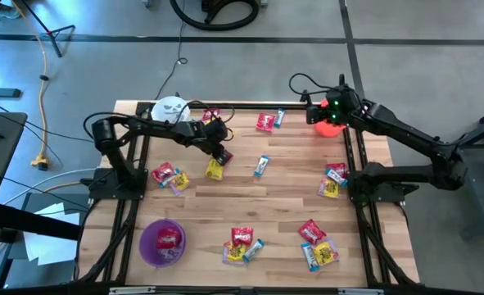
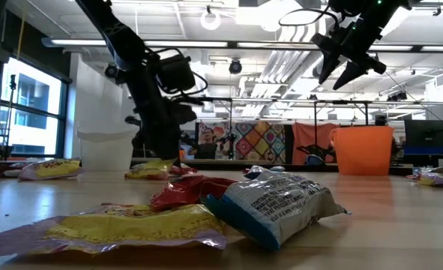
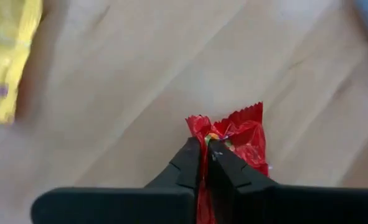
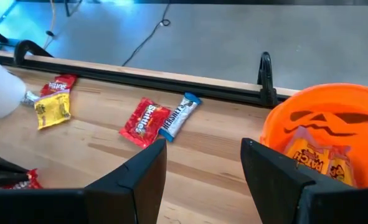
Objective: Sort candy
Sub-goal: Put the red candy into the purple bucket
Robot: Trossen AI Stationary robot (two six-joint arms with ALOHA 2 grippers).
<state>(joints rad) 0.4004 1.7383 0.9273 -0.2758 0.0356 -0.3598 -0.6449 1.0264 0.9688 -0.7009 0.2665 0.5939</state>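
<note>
My left gripper (image 1: 223,154) (image 3: 205,146) is low over the middle of the table, shut on a red candy (image 3: 241,135). A yellow candy (image 1: 215,170) lies just beside it on the wood. My right gripper (image 1: 328,115) (image 4: 202,163) hangs open and empty above the orange bucket (image 4: 324,124) at the table's far right, which has yellow candies inside. The white bucket (image 1: 172,108) stands at the far left. The purple bucket (image 1: 161,242) at the near left holds a red candy. Red, yellow and light-blue candies are scattered over the table. My left gripper pinches the red candy by the crumpled edge of its wrapper (image 3: 198,124) between the free ends of its two fingers, coming from above and pointing down. The rest of the wrapper spreads out beyond the fingers. Whether it is clear of the wood, I cannot tell.
Loose candies lie in clusters: a red and a blue one (image 1: 268,121) at the far edge, a blue one (image 1: 261,166) mid-table, others at the left (image 1: 168,174), right (image 1: 333,180) and near edge (image 1: 242,242) (image 1: 318,250). A black rail frames the table (image 4: 140,76).
</note>
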